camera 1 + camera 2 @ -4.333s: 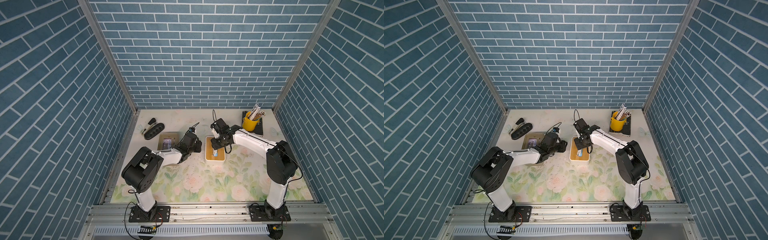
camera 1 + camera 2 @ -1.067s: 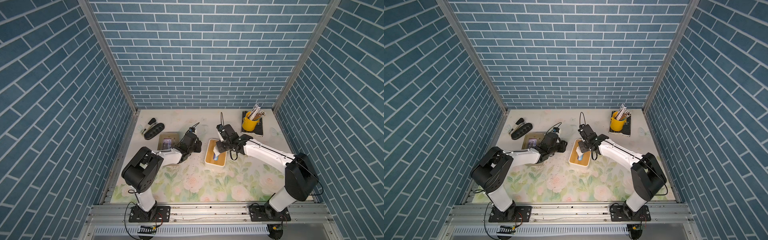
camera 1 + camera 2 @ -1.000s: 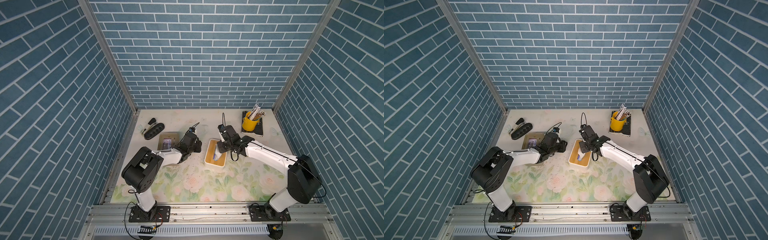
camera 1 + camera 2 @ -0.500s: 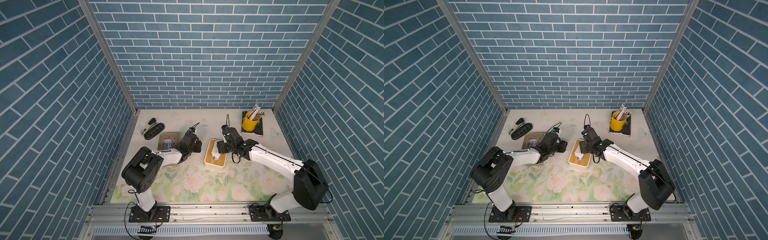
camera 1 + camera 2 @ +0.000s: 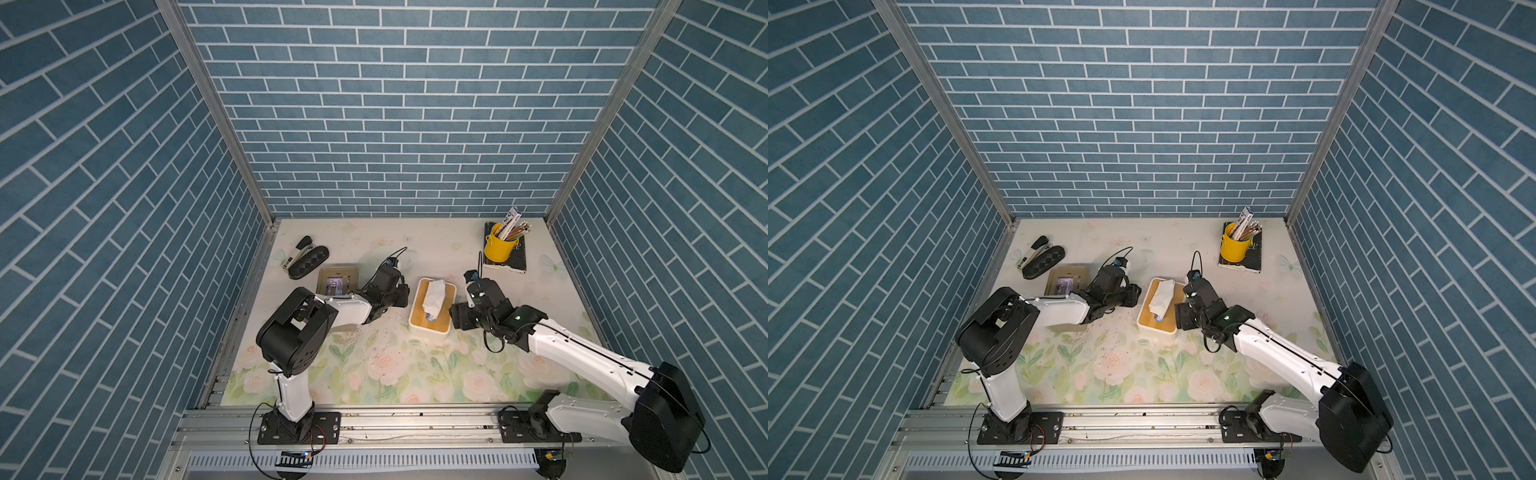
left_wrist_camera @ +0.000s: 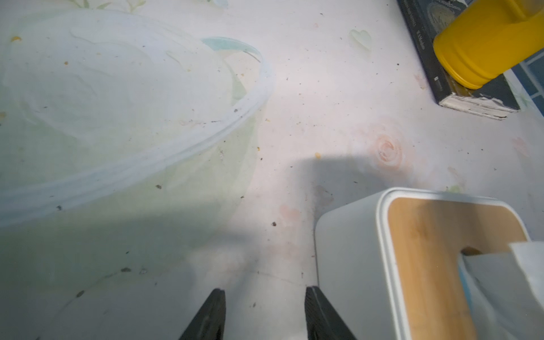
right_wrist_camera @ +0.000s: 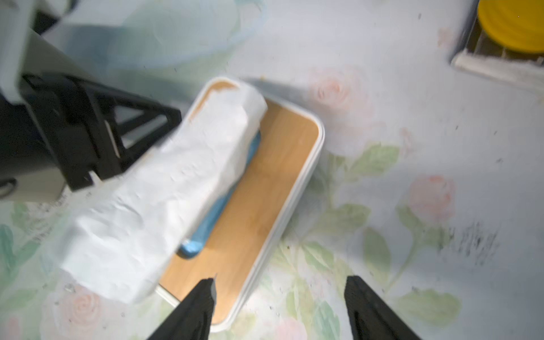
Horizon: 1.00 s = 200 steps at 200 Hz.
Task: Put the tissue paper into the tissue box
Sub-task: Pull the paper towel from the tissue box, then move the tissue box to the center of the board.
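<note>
A: Top views first. Where's the tissue paper (image 5: 434,296)?

B: It's lying along the wooden lid (image 5: 444,320) of the tissue box (image 5: 428,329), mid-desk (image 5: 415,374). Most of it is outside, as a crumpled white roll, and one end dips toward the slot. Both top views agree, so I'd judge it isn't in yet.

A: And the arms?

B: The left gripper (image 5: 400,296) sits just beside one long side of the box and the right gripper (image 5: 457,316) just beside the other. From up here I can't read either opening.

A: Left wrist camera?

B: Its jaws stand apart with only bare desk between them, pinching nothing. The box wall is right against one finger (touching or not, I can't say).

A: Right wrist?

B: Jaws spread wide and empty, hovering over the desk beside the box. The tissue runs along the slot with something blue (image 7: 219,206) under it; I can't tell what.

A: Risks?

B: Pressing on the bulky roll could fold it over the slot edge instead of through. Grabbing the loose end may tear it or drag it off the lid. The box also looks light, so a sideways nudge could slide it unless the left gripper braces it.
</note>
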### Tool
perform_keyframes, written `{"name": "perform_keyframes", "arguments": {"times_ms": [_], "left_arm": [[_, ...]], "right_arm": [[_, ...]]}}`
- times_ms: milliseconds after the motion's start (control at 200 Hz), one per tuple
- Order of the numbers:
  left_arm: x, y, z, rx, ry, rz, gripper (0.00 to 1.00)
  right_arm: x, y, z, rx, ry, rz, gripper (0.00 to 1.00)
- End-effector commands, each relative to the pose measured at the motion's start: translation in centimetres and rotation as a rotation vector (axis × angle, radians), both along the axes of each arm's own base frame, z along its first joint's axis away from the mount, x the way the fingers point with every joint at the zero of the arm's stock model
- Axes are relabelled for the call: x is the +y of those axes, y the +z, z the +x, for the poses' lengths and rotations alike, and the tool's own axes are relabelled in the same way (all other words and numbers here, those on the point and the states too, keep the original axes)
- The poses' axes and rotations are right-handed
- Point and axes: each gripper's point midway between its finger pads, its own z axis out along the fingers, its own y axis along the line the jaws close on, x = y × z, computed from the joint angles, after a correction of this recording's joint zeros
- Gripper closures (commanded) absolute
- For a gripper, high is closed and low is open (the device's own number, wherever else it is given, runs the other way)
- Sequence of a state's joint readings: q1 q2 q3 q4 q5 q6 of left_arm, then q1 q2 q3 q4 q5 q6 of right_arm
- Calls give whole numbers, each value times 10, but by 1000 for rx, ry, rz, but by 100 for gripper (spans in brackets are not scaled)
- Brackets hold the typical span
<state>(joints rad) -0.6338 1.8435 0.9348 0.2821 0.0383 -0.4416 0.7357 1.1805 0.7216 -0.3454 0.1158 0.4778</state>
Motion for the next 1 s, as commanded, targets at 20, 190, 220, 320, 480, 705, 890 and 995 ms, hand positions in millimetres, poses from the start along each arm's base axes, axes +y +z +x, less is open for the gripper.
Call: {"name": "perform_keyframes", "arguments": {"times_ms": [20,190,220,320,480,705,890,995], "left_arm": [[-11,-5,-3,19,-24,12,51],[-16,-8,-4,22,-27,15,51],[-17,-8,-4,20,-29,16,51],[-18,-9,-4,23,-30,16,51],[-20,-8,-4,19,-28,17,51],[-20,-7,-5,15,-25,18,51],[-21,-7,-5,13,-26,17,51],[-23,-5,-5,8,-27,11,51]], "right_arm": [[18,6,-12,33,27,139,24],[36,-5,-41,93,113,198,23],[42,-7,-50,118,149,216,23],[47,-14,-63,145,191,218,23],[38,-37,-60,162,170,134,23],[36,-52,-35,107,132,24,22],[28,-52,-4,69,92,-13,22],[29,-47,12,52,85,-5,22]]}}
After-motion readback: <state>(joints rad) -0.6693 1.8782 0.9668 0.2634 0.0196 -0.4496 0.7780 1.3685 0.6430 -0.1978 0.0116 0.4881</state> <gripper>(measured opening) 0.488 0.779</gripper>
